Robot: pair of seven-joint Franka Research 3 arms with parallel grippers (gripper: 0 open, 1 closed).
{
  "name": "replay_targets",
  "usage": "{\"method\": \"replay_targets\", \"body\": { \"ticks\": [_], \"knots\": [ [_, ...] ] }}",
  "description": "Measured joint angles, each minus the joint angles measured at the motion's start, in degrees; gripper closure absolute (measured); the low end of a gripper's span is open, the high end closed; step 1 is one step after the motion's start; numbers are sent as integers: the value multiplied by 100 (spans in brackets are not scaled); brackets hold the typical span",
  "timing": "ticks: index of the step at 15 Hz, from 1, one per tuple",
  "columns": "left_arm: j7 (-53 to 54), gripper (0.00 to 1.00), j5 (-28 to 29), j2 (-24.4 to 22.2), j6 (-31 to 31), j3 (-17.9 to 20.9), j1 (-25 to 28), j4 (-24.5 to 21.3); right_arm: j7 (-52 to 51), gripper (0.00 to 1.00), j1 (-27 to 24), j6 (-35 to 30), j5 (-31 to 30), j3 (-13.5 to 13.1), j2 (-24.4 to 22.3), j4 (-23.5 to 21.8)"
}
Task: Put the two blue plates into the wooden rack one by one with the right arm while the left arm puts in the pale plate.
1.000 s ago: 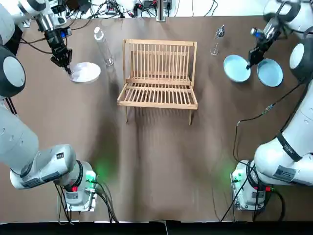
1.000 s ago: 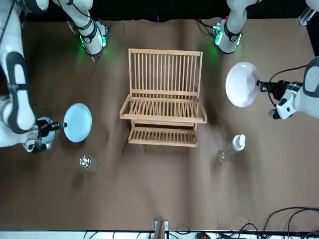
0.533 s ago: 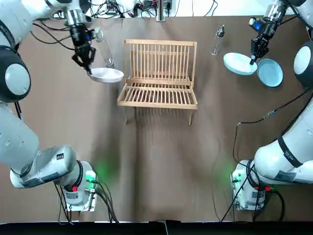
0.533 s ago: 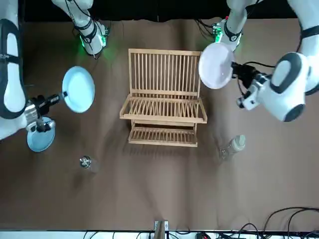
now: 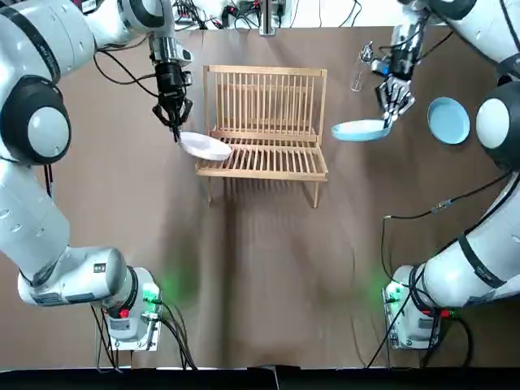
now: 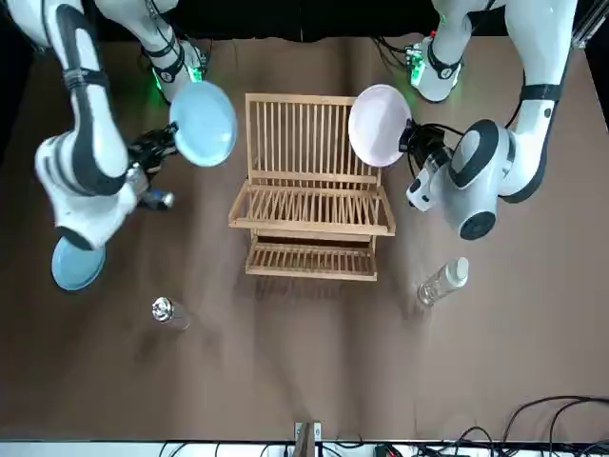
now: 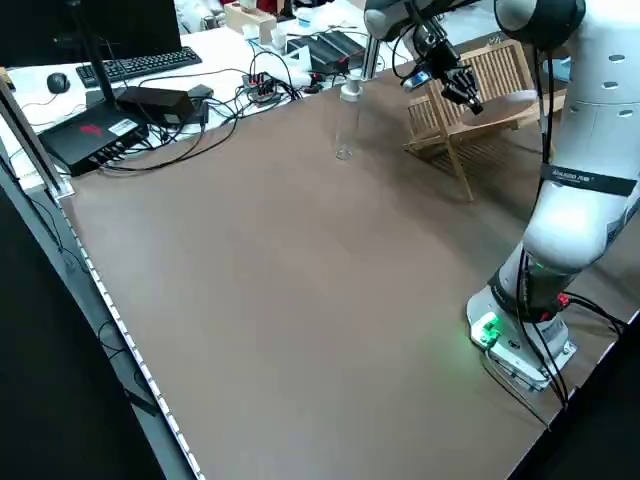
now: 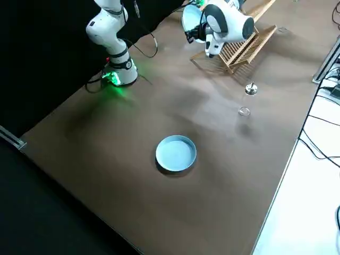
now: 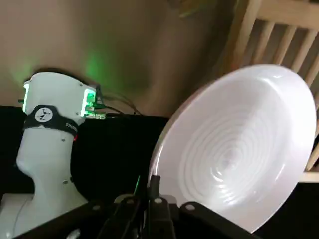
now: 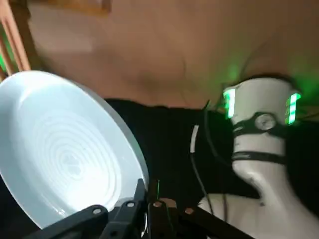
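The left arm [image 5: 36, 122] and the right arm [image 5: 497, 122] both stretch far forward and fold back at the wrist, so that the left gripper [image 5: 174, 130], fingers pinched on the rim of the pale plate [image 5: 205, 147], and the right gripper [image 5: 388, 119], pinched likewise on a blue plate [image 5: 361, 130], hang raised and point back toward the robot.

left plate [image 5: 205, 147] at rack [image 5: 264, 158] | right plate [image 5: 361, 130] beside | third plate [image 5: 448, 120] rightmost (on table [image 5: 260, 268])

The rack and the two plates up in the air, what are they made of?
The rack looks like bare, light wood: tan slats and rails with a matte look. The pale plate and the blue plate could be glazed ceramic or hard plastic, I can't tell which: both are smooth and slightly shiny, with ring ridges in the middle.
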Motion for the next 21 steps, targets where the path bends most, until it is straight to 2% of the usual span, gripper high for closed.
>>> {"method": "replay_targets", "body": {
  "ticks": [3, 6, 9, 12, 13, 18, 19, 21],
  "knots": [
    [-229, 96, -85, 115, 261, -1, -114, 1, 464, 97, 324, 242, 506, -2, -418, -539],
    [-444, 96, -175, 172, 452, -2, -304, 2, 1471, 97, 643, 862, 949, -2, -766, -871],
    [-603, 96, -216, 222, 519, -3, -439, 5, 2554, 97, 1057, 1502, 1263, 0, -839, -1076],
    [-669, 95, -297, 233, 586, -2, -448, 5, 3185, 97, 1371, 1924, 1477, 1, -838, -1153],
    [-739, 79, -321, 234, 703, -3, -470, 5, 3635, 97, 1534, 2265, 1535, -1, -837, -1171],
    [-787, 33, -323, 234, 785, 15, -448, 60, 4055, 96, 1786, 2679, 1555, -1, -837, -1186],
    [-787, 26, -323, 234, 788, 30, -410, 80, 4058, 95, 1786, 2693, 1555, -6, -837, -1187],
    [-783, 23, -306, 233, 793, 50, -254, 239, 4063, 94, 1786, 2727, 1555, -13, -826, -1198]
  ]
}}
